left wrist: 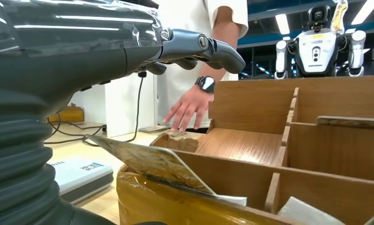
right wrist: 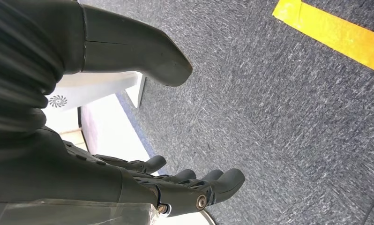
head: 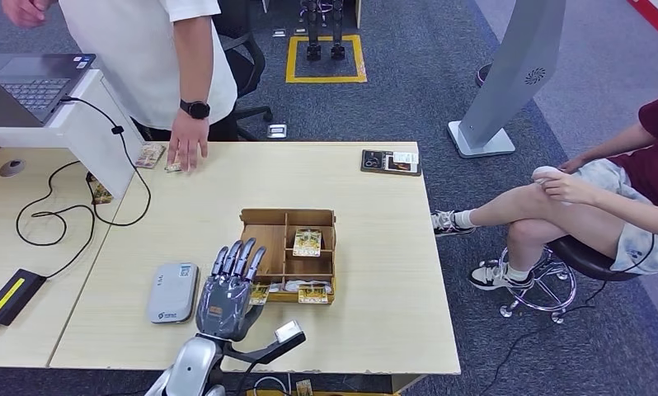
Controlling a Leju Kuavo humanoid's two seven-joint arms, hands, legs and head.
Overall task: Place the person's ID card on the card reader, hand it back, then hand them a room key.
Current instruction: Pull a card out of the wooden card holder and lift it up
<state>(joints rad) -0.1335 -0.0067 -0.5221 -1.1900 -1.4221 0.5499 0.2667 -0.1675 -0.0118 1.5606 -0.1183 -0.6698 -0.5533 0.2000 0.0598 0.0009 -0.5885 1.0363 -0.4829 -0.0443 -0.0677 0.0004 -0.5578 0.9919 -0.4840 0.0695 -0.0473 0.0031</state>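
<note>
— Left hand (head: 229, 290)?
— Flat, fingers apart, holding nothing, hovering between card reader (head: 172, 292) and wooden tray (head: 287, 218).
— Right hand (right wrist: 175, 187)?
— Hanging over carpet, fingers loosely extended, empty.
— ID card (head: 173, 167)?
— Far table edge, under person's hand (head: 187, 148).
— Room keys (head: 307, 242)?
— In tray compartments.

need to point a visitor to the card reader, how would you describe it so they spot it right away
On the light wooden table, look near the front edge, left of the wooden compartment tray and beside the robot's left hand. The card reader is the flat grey rounded box with a small printed label, unlike the black device with a yellow stripe farther left.
</note>
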